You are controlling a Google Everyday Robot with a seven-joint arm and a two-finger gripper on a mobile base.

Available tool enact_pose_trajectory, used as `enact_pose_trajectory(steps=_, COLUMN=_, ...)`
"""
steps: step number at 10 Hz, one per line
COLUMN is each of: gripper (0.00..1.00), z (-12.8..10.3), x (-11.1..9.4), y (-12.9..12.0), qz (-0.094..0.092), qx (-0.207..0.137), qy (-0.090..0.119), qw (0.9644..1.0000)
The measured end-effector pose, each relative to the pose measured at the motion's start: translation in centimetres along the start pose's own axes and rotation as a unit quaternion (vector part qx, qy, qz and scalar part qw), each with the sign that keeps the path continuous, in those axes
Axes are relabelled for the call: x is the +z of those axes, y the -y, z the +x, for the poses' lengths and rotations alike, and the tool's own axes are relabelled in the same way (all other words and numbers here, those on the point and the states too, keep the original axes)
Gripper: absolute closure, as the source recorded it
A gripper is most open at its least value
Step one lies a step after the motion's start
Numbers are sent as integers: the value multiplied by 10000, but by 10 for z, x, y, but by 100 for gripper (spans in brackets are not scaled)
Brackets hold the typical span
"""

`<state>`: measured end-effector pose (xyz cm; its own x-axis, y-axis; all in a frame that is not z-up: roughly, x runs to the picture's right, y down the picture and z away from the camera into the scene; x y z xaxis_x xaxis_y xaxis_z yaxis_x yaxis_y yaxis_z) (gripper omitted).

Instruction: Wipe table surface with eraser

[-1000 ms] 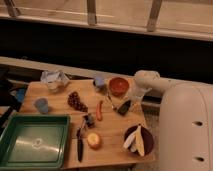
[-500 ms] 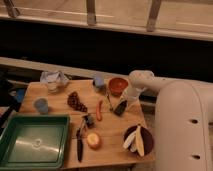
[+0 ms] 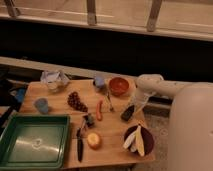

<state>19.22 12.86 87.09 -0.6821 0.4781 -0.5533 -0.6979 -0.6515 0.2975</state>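
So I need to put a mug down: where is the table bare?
Bare wood lies between the chili, the eraser and the plate, and between the cloth and the upper cup. Crowded around the knife. The gripper sits at the eraser, right edge.

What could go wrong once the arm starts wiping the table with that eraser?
The gripper sits at the eraser, close to the edge of the table surface, so a stroke toward the robot might push it off. A stroke the other way could hit the red chili or the orange bowl.
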Motion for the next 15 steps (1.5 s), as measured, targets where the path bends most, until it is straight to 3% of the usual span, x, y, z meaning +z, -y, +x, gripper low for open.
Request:
enact_pose_trajectory(steps=2, gripper=100, z=-11, x=-11, y=6, qz=-90, qx=50, qy=49, qw=9999)
enact_pose_trajectory(steps=5, gripper=100, z=-31, x=-13, y=-24, qz=-281, qx=42, qy=76, qw=9996)
enact_pose_trajectory(steps=7, gripper=100, z=-26, x=-9, y=-51, qz=-367, qx=-110, qy=54, qw=9993)
enact_pose_trajectory(steps=9, gripper=100, z=-6, x=-4, y=-69, qz=-425, qx=-335, qy=14, qw=9985)
enact_pose_trajectory(steps=11, gripper=100, z=12, x=0, y=-64, qz=-375, qx=-344, qy=-33, qw=9987)
enact_pose_trajectory(steps=13, gripper=100, z=20, x=0, y=-42, qz=-232, qx=-242, qy=-30, qw=9994)
enact_pose_trajectory(steps=15, gripper=100, z=8, x=-7, y=-8, qz=-139, qx=-54, qy=44, qw=9999)
